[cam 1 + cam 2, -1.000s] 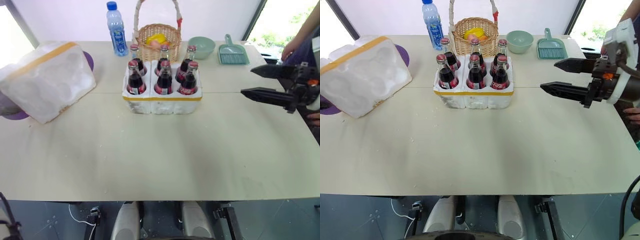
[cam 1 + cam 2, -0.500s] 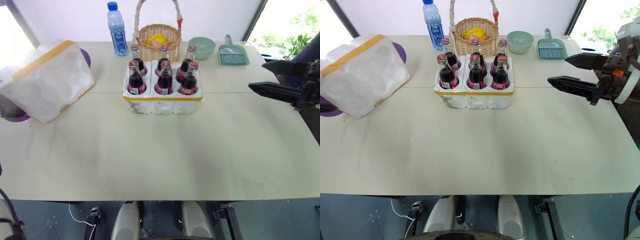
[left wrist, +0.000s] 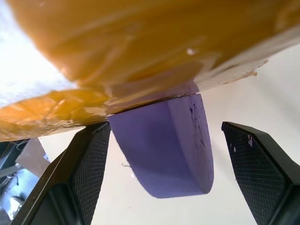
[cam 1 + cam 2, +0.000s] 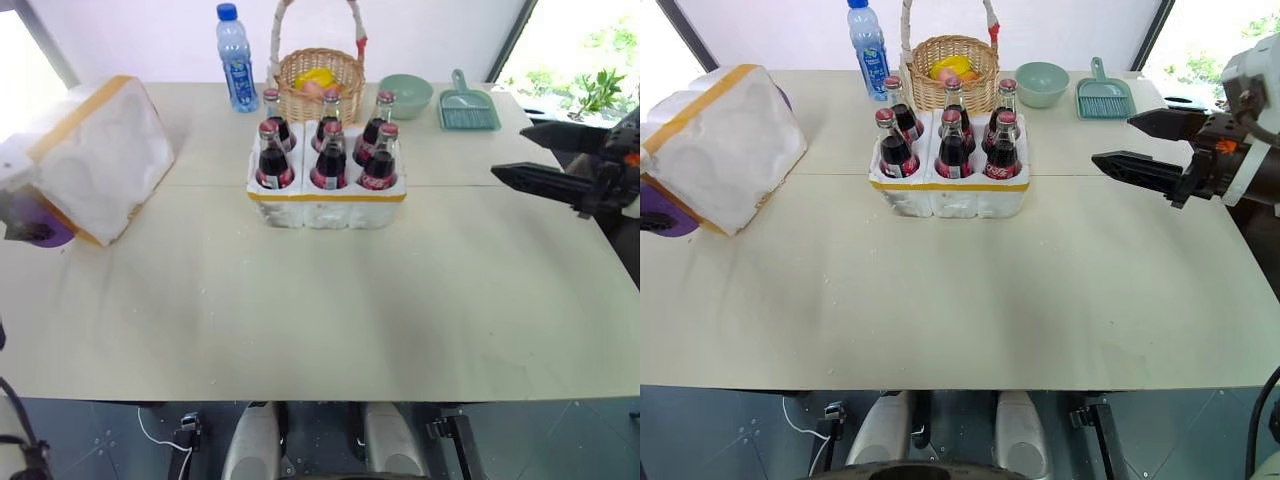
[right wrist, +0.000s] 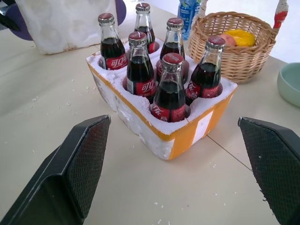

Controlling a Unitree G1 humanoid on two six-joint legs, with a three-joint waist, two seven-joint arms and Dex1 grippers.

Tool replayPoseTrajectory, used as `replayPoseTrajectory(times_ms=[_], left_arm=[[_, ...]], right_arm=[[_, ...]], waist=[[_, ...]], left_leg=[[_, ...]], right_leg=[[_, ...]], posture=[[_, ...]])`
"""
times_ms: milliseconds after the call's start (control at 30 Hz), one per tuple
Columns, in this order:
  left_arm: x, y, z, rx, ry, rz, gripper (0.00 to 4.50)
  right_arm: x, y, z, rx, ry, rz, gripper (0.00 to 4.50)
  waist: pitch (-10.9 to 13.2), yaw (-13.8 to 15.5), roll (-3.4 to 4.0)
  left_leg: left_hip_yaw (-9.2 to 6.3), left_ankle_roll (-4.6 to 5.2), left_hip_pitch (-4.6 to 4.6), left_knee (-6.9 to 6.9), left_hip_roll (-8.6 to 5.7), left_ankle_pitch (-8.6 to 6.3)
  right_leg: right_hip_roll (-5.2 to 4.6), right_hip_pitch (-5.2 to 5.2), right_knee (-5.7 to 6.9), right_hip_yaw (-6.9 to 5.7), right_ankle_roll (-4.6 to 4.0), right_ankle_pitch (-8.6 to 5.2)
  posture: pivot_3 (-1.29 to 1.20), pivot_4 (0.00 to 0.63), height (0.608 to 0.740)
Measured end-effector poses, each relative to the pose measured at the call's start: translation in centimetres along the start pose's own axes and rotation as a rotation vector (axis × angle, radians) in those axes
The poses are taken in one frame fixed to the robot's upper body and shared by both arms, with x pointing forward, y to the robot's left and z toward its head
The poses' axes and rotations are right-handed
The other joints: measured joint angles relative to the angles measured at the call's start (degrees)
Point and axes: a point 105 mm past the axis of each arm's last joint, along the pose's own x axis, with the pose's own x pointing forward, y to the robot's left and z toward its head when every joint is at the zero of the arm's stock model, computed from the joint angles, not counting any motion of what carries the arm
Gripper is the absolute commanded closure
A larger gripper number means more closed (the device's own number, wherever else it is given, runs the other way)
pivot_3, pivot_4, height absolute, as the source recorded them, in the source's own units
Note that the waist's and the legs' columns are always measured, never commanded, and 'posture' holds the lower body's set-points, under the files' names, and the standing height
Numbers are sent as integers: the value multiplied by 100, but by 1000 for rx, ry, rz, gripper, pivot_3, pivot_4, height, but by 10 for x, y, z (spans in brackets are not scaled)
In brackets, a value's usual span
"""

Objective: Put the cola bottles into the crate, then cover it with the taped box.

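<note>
left wrist view puts me right up against the taped box (image 3: pixel 140 42): my left gripper (image 3: pixel 187 187) has its two black fingers (image 3: pixel 89 173) spread wide, one either side of a purple disc (image 3: pixel 168 145) that sits under the box's yellow-taped edge. nothing is pinched between those fingers, and i cannot tell whether either pad touches the box or the disc. in the head views the box is tilted up at the table's left edge, hollows facing the middle, with one yellow band across its top.

right wrist view shows my right gripper (image 5: pixel 180 168) with both fingers (image 5: pixel 70 173) far apart and empty, hanging above the table (image 4: pixel 320 300) and pointed at the crate (image 5: pixel 187 133). in the head views that gripper (image 4: pixel 1132 142) is out at the right side, well apart from the crate.

the crate stands mid-table, with a yellow tape band round it. i count six cola bottles (image 5: pixel 171 91) in it, two rows of three, all upright in their wells, each with a red cap and red label. one label reads as coca-cola script; the others carry white characters i can't make out.

behind the crate there is one wicker basket (image 4: pixel 318 85) with something yellow inside, one clear water bottle (image 4: pixel 235 58) with a blue cap and blue label, writing too small to read, one pale green bowl (image 4: pixel 405 95) and one green dustpan (image 4: pixel 466 105).
</note>
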Motion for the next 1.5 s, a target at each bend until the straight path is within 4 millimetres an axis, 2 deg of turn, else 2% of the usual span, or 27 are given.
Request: replayPoseTrajectory(times_ms=[200, 300, 400, 433, 667, 867, 1033, 1167, 1200, 1300, 1400, 1500], left_arm=[[4, 0, -2, -18, -8, 23, 1084], [6, 2, 1, -29, -25, 49, 2023], [7, 1, 3, -46, -47, 48, 3594], [7, 1, 4, -52, -59, 48, 3937], [8, 2, 7, -53, -71, 58, 3937], [8, 8, 20, -10, -135, 124, 3937], [-7, 24, 55, 79, -279, 261, 3937], [-31, 25, 116, 292, -485, 361, 3937], [-32, 24, 120, 308, -499, 365, 3937], [-38, 4, 161, 511, -629, 380, 3937], [-49, -32, 211, 743, -804, 406, 3937], [-56, -55, 234, 923, -874, 490, 3937]], right_arm=[[1, 1, 1, -6, -1, 7, 0], [1, 1, 1, -6, -1, 6, 0], [1, 1, 1, -6, -1, 6, 0], [1, 1, 1, -6, -1, 6, 0], [0, 2, -3, -12, 11, 12, 0], [-1, 4, -5, -5, 25, 24, 0], [-3, 3, -9, -4, 35, 13, 0], [-7, 2, -12, 2, 38, -9, 0], [-7, 2, -12, 1, 38, -9, 0], [-11, 2, -12, -7, 28, -34, 0], [-8, 7, -15, 1, 12, -34, 0], [-6, 9, -18, 22, -5, -34, 0]], waist=[[0, -4, 0], [0, 5, 0], [-1, 7, -1], [-1, 6, 0], [-1, 5, 0], [-2, 4, -4], [-2, 17, -7], [-5, 34, -10], [-5, 26, -10], [-5, 14, -10], [-5, 27, -11], [-5, -18, -11]], left_leg=[[0, 0, 2, 0, 0, 0], [0, 0, 2, 2, 0, 0], [0, 0, 1, 4, 0, 0], [0, 0, 2, 4, -1, 0], [0, 0, 5, 6, -1, 0], [-1, 0, 2, 8, 0, 0], [-2, 0, 0, 9, -2, 0], [-3, 0, 1, 11, -6, 0], [-2, 0, 2, 11, -6, 0], [-3, 0, 2, 10, -4, 0], [-3, -1, -1, 15, -8, 0], [2, 0, 5, 14, -10, 0]], right_leg=[[0, 0, 4, 0, 0, 0], [0, 1, 5, 0, 0, 0], [0, 2, 4, 0, 1, 0], [0, 2, 4, 0, 1, 0], [0, 3, 8, 1, 1, 1], [1, 3, 7, 1, 2, 1], [0, 4, 7, 1, 5, 3], [-1, 8, 4, 4, 10, 6], [-1, 8, 4, 5, 10, 6], [1, 8, 7, 5, 10, 6], [-1, 10, 4, 11, 16, 10], [0, 10, 4, 24, 20, 12]], posture=[[0, 150, 740], [0, 150, 740], [0, 150, 740], [0, 150, 740], [0, 150, 740], [0, 150, 740], [0, 150, 740], [0, 150, 740], [0, 150, 740], [0, 150, 740], [0, 150, 740], [0, 150, 740]])
